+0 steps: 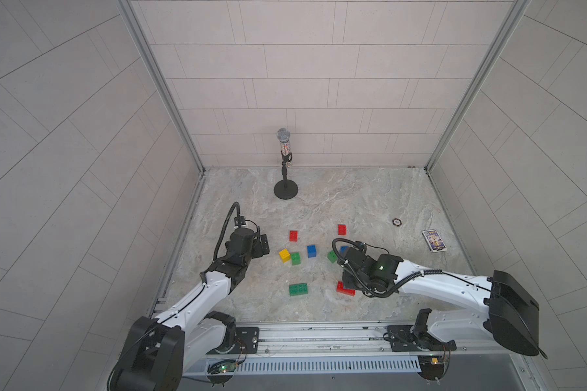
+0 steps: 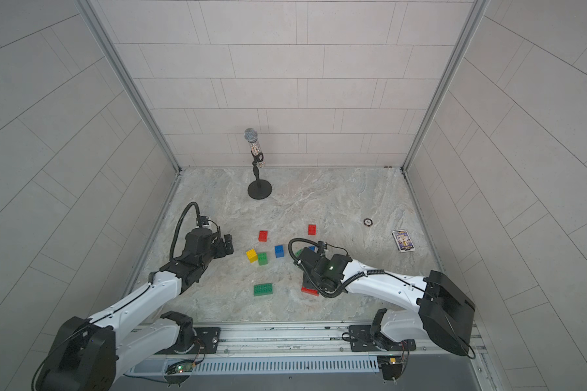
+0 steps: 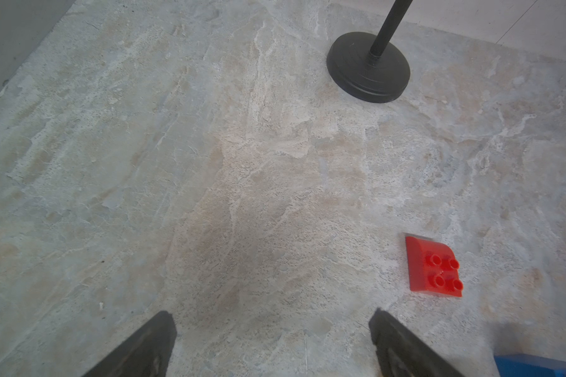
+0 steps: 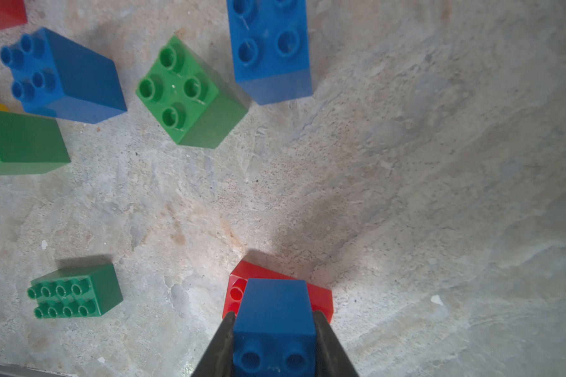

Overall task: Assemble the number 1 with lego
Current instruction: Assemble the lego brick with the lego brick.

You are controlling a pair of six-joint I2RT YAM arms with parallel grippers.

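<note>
Tabletop (image 1: 353, 203) walled 3 sides, R pincer (image 4: 274, 315) clamped on blue brick (image 4: 275, 293), L pincer (image 3: 272, 311) apart over open stone

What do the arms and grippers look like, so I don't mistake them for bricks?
The left arm and right arm have white shells, black joints and bulky black housings. A black ribbed cable loops over each wrist; a small green light glows on the right wrist. The left gripper and right gripper have dark, tapered wedge-shaped fingers.
</note>
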